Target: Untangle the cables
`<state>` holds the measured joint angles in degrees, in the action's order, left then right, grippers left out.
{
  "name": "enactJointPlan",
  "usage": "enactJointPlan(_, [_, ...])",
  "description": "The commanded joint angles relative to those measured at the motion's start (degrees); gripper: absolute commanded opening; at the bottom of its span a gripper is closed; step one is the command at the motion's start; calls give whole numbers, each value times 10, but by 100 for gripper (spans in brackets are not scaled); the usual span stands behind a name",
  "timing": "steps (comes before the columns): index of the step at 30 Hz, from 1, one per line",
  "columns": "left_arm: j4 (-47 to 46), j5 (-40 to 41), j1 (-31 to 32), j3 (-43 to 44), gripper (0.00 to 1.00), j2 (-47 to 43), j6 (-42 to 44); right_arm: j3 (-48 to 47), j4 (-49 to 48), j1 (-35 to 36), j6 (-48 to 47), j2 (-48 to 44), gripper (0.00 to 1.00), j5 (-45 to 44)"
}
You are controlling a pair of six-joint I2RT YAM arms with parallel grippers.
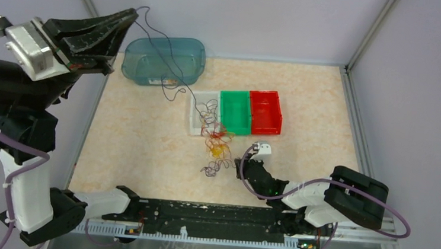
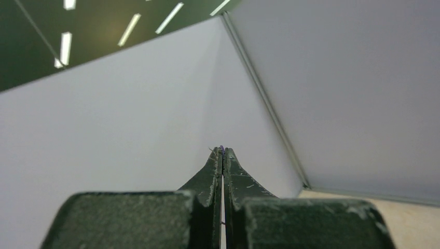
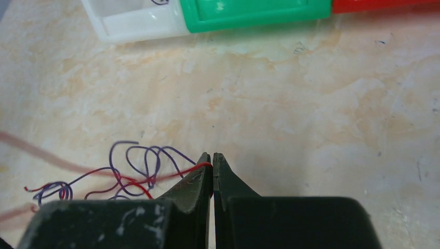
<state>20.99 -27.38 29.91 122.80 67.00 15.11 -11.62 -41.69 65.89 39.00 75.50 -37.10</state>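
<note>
Nearest us, our right claw (image 3: 212,160) is clenched on the red cable (image 3: 189,169), with the tangle (image 1: 215,146) just to its left on the surface (image 1: 146,136). Farther off and raised high, our left claw (image 1: 130,16) pinches the purple cable (image 1: 180,72), which slants down-right into that tangle.

teal tub (image 1: 145,65): far left | white bin (image 1: 193,120), green bin (image 1: 235,111), red bin (image 1: 265,111): touching, in a row | table (image 1: 314,108): beige, marbled
</note>
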Motion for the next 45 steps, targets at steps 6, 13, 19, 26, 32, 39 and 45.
enactJointPlan(6, [-195, 153, -4, 0, 0, -16, 100, 17, 74, 6, 68, -14, 0, -53])
enactJointPlan(13, [-77, 60, -4, -9, 0, -16, 70, 6, 85, 6, 29, -65, 0, -17])
enactJointPlan(19, [-48, 28, -4, -120, 0, -43, 46, -34, 154, 6, -11, -186, 23, 25])
enactJointPlan(26, [-47, 15, -4, -232, 0, -58, 38, -101, 325, -1, -3, -266, 51, 65])
enactJointPlan(32, [-61, 18, -3, -306, 0, -49, 39, -133, 394, -4, 16, -267, 52, 60])
enactJointPlan(39, [-90, 36, -4, -383, 0, -23, 58, -136, 407, -5, 26, -271, 54, 36])
enactJointPlan(45, [-110, 43, -3, -422, 0, 10, 72, -134, 410, -6, 32, -284, 54, 18])
